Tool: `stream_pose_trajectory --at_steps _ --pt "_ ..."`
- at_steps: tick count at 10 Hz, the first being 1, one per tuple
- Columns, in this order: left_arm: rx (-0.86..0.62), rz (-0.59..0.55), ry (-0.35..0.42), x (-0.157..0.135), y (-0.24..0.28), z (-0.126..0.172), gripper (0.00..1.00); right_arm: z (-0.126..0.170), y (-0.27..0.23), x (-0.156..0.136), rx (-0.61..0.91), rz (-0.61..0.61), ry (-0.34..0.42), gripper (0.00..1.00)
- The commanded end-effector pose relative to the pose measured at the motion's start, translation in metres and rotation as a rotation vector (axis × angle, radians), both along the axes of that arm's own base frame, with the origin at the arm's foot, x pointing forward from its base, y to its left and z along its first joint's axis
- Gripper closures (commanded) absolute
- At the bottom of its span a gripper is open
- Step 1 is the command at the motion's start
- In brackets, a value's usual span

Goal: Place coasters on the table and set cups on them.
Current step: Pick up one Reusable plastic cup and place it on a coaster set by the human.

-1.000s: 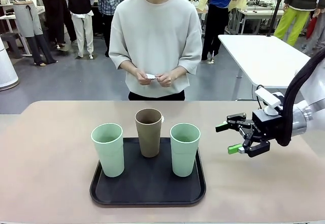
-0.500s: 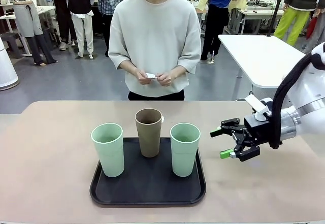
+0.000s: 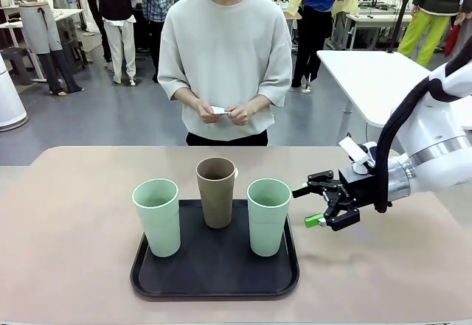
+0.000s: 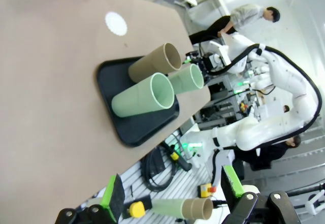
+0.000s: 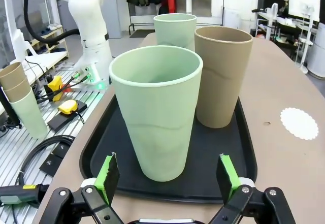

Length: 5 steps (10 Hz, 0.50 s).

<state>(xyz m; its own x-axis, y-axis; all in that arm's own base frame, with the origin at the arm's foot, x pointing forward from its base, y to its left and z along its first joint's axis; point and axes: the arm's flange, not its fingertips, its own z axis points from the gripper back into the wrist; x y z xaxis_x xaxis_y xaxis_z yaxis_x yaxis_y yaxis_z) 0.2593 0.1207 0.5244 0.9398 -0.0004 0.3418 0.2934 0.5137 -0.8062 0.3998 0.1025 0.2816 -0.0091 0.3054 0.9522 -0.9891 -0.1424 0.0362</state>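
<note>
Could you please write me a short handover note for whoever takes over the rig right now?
Right gripper: open, in the air at the tray's right side, facing the near green cup, not touching it.
Left gripper: open, empty, well away from the tray.
Things: that cup, the far green cup and the brown cup are upright on the tray. One coaster lies on the table beyond the tray. The person's hands hold something small and white.
Done: one coaster laid.
Left: the remaining coasters, then each cup onto a coaster.

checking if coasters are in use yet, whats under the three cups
The black tray; all three cups stand on it, no white edge showing at the bases. One coaster lies bare on the table. The tray hides the table beneath.
</note>
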Motion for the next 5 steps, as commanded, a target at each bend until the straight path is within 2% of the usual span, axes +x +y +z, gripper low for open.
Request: stream_pose_trajectory --at_steps 1,5 --pt "-0.014 -0.003 -0.002 -0.002 0.001 0.001 0.0 -0.008 0.011 0.007 -0.004 -0.018 -0.008 0.0" --pt "-0.014 -0.003 -0.002 -0.002 0.001 0.001 0.0 -0.017 0.025 0.012 -0.007 -0.046 0.005 0.0"
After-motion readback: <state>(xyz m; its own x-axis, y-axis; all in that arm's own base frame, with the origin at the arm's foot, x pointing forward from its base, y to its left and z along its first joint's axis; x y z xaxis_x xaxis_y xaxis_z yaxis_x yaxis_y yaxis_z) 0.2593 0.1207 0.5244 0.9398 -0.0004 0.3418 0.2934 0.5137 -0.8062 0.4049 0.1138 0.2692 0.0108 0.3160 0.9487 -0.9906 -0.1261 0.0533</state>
